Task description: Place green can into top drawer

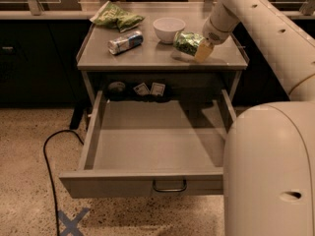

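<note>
Camera view, claw (202, 50) clenched around the green can (185, 42), can tipped sideways just above the tabletop (147, 59) near a white bowl (169, 28), top drawer (123, 183) pulled open below, silver-and-blue can (125, 42) lying left, green snack bag (115, 16) behind it

End effector (199, 48) hangs over the right side of the surface (147, 59). White bowl (169, 29) is just left of it, a silver-and-blue can (125, 42) lies further left, and a green snack bag (116, 17) is far left at the back.
</note>
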### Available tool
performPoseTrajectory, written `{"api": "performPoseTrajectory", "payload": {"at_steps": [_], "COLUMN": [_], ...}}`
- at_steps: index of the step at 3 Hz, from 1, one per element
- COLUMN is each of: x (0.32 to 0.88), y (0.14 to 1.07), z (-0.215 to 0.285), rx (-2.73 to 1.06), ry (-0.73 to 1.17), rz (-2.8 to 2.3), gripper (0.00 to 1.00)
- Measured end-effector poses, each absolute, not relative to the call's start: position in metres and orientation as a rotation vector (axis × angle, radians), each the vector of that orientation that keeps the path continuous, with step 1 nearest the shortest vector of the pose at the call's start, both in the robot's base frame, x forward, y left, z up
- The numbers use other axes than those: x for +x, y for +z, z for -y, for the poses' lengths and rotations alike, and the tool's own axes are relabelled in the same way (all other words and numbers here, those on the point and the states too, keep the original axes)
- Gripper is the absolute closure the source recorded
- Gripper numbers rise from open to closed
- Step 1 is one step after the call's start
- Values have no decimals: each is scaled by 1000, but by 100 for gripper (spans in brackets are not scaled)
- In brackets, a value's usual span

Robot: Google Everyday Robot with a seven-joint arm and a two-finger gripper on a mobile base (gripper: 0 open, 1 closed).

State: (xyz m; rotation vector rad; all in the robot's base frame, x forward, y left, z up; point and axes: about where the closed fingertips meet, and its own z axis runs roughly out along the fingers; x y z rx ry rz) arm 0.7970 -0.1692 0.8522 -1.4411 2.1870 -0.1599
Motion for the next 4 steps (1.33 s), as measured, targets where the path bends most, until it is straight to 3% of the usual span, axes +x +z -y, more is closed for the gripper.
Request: {"api": "performPoseTrajectory", "payload": {"at_steps": [2, 4], "x": [774, 655], "y": [853, 874], "z": [162, 162], "rx": [-1470, -1414], "ry": [-130, -6], "rz": [-2189, -2242], "gripper": [100, 100]}}
